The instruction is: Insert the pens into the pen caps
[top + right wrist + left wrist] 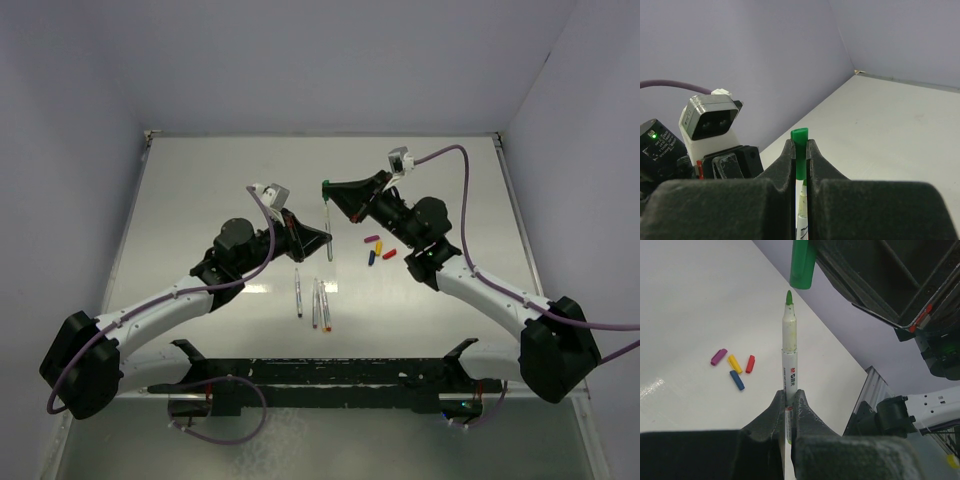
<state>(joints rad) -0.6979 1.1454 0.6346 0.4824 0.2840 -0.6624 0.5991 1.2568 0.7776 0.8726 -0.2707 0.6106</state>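
My left gripper [789,395] is clamped tight on the lower barrel of the green-tipped pen [789,355]. In the left wrist view the pen's long axis runs straight up the frame, nib up. In the top view the same pen [329,235] lies up-down at frame centre, nib toward the far side. The barrel is thin, round, white-grey plastic, scuffed, with a small printed logo, and the neck tapers to a green felt nib.

My right gripper [800,147] is closed on the green cap [800,135], pinched between black matte fingers with its closed end poking above them. In the left wrist view the green cap [803,265] hangs at top centre, mouth down, just above the nib and slightly right of the pen's line. There is a gap; the nib is not in.

Loose on the glossy white table [690,290], right of the pen in the top view: the magenta cap [718,356], yellow cap [734,363], red cap [750,363] and blue cap [737,380]. They are small smooth capsules, close together.

The other pens [318,300] lie roughly parallel below centre in the top view, their long axes up-down.
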